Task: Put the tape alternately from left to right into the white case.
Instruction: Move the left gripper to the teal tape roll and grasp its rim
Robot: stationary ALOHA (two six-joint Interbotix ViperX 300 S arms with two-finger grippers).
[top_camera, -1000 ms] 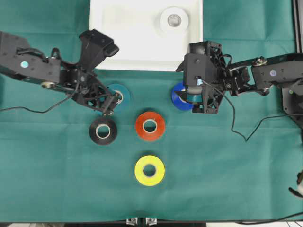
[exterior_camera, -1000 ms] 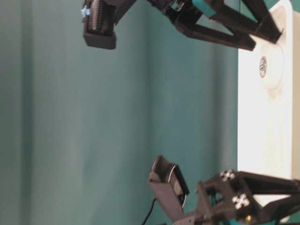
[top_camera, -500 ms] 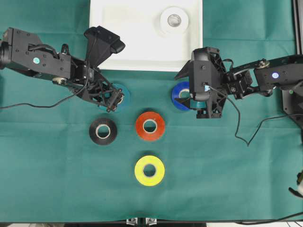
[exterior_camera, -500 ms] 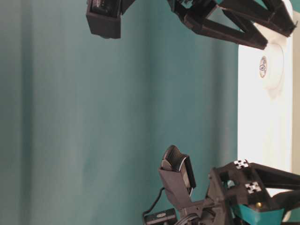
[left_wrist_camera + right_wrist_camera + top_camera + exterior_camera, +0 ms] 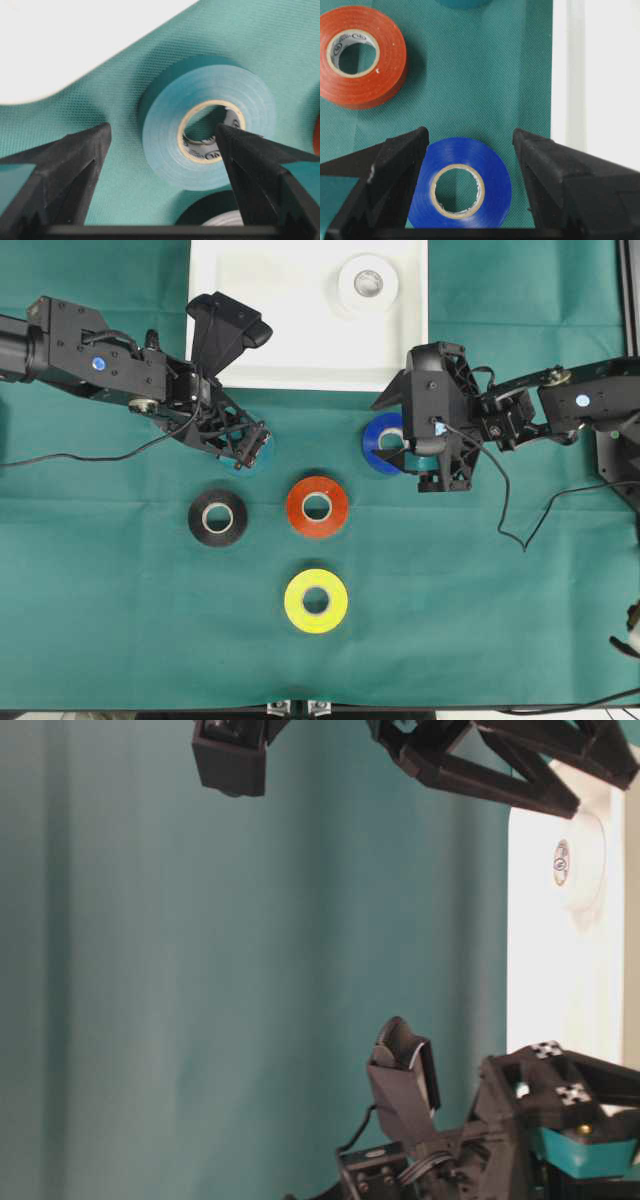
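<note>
A teal tape roll (image 5: 207,130) lies flat on the green cloth. My left gripper (image 5: 162,135) is open over it, one fingertip (image 5: 250,155) above its core hole and the other off its left side. My right gripper (image 5: 470,137) is open and straddles the blue roll (image 5: 462,182), which lies flat between its fingers. From overhead, the left gripper (image 5: 250,448) hides most of the teal roll, and the right gripper (image 5: 397,447) covers part of the blue roll (image 5: 378,450). The white case (image 5: 290,330) holds the white roll (image 5: 368,282). The black (image 5: 218,517), red-orange (image 5: 317,506) and yellow (image 5: 316,600) rolls lie on the cloth.
The case's rim (image 5: 560,75) runs just right of the blue roll, and its rounded corner (image 5: 75,35) lies beyond the teal roll. A cable (image 5: 515,525) trails from the right arm. Black posts (image 5: 625,290) stand at the cloth's right edge.
My left arm moved down and toward the case, and its fingertips moved from beside the black roll onto the teal roll. My right gripper shifted slightly, staying over the blue roll.
</note>
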